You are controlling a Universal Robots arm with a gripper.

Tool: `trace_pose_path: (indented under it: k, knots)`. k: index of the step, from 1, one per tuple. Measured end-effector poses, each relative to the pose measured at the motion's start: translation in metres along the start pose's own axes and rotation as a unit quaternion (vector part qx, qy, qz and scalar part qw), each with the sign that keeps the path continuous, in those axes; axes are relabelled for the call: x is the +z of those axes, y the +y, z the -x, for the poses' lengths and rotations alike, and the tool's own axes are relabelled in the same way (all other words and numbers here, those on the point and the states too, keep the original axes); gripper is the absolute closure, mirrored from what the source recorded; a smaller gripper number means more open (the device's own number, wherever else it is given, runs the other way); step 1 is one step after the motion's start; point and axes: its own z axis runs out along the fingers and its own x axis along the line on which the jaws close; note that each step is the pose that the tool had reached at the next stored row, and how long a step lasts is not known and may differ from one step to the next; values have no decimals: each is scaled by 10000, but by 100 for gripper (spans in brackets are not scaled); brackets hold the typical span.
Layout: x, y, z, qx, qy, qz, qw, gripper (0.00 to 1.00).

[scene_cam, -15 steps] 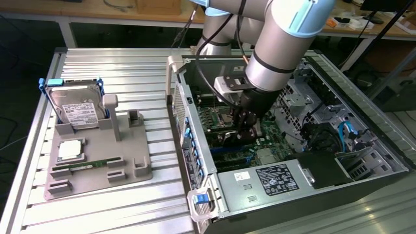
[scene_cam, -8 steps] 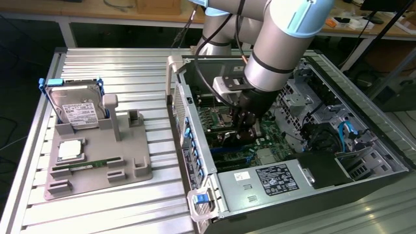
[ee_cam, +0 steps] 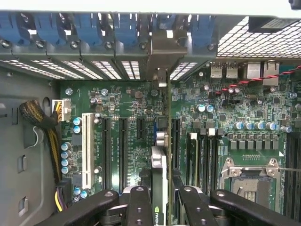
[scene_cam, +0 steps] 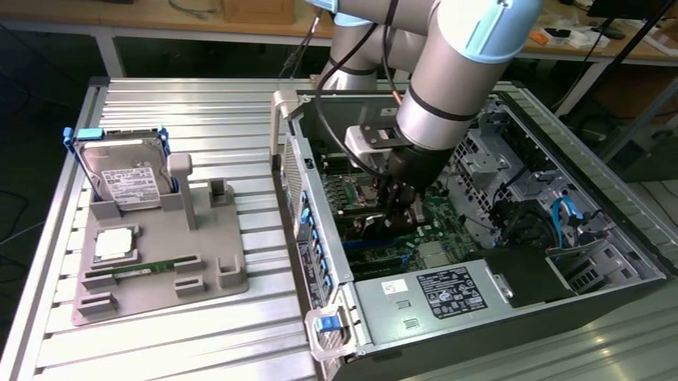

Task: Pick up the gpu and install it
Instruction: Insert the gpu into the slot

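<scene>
Exterior view: pincer [scene_cam: 398,208] down inside open PC case [scene_cam: 509,262] over motherboard [scene_cam: 440,218], clamped on the gpu [scene_cam: 373,227]; wrist view: card edge-on between fingers [ee_cam: 139,202], bracket end toward blue-clipped rear slots [ee_cam: 113,33].

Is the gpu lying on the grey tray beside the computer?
No, the gpu is held on edge between the jaws inside the open computer case, over the green motherboard.
</scene>
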Motion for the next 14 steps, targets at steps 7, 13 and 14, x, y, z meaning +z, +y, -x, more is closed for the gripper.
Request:
trace_pose_path:
  k: [7, 13, 14]
  knots:
    - [15, 17, 0, 0, -3, 0, 10000, 73]
    - [32, 27, -1, 0, -3, -1, 10000, 73]
    - [33, 33, -1, 0, -3, -2, 10000, 73]
